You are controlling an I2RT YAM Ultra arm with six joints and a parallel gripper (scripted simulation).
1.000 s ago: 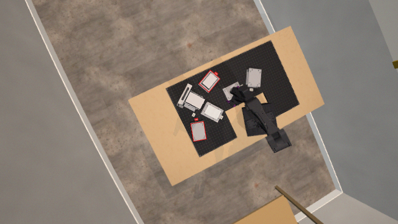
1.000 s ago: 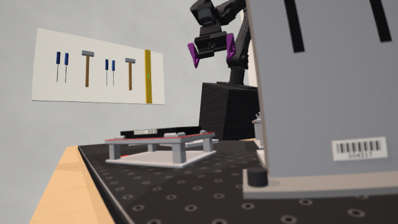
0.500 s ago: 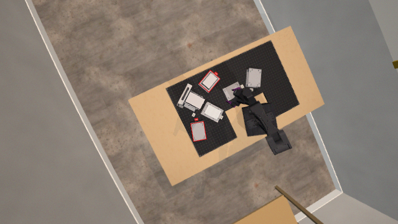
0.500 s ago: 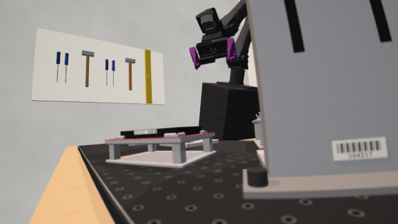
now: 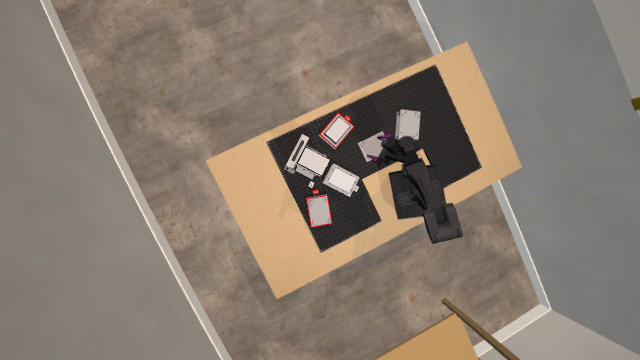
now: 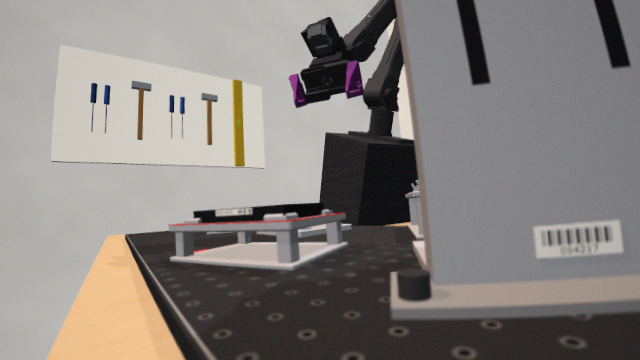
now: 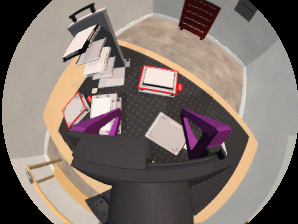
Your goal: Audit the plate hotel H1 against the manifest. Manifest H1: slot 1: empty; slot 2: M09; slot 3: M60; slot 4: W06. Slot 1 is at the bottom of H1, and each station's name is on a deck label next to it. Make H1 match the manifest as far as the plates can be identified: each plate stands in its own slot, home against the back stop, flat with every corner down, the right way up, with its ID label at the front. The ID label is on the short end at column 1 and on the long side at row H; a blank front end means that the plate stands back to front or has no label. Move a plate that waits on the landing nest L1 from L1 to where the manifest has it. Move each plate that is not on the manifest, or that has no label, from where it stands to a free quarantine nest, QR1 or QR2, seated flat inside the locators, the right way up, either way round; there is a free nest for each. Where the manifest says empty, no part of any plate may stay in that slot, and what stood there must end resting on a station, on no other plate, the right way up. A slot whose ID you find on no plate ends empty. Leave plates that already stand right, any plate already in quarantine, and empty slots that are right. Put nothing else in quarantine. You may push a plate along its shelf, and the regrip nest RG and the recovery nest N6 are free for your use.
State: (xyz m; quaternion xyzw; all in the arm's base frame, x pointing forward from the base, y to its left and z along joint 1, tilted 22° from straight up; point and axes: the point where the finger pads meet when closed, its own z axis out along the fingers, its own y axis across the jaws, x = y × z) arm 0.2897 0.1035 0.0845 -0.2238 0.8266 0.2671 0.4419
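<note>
The plate hotel H1 (image 5: 304,159) stands at the left of the black deck; its grey side wall with a barcode fills the right of the exterior view (image 6: 525,150), and it shows at the upper left of the wrist view (image 7: 93,36). Its slots are hidden in the exterior view. A white plate top (image 5: 341,180) sits on a nest just right of the hotel. My gripper (image 5: 378,147) (image 6: 326,82) is open and empty, with purple fingers, high above a grey nest (image 5: 371,146). It hangs well clear of the deck. In the wrist view the grey nest (image 7: 166,132) lies between my fingers.
Two red-framed nests stand on the deck, one at the back (image 5: 336,130) and one at the front (image 5: 319,210). Another grey nest (image 5: 408,124) is beside the arm. A dark plate edge with a white label (image 6: 255,211) shows on top of a red-edged nest (image 6: 260,235). The arm base (image 5: 415,195) stands in the deck's notch.
</note>
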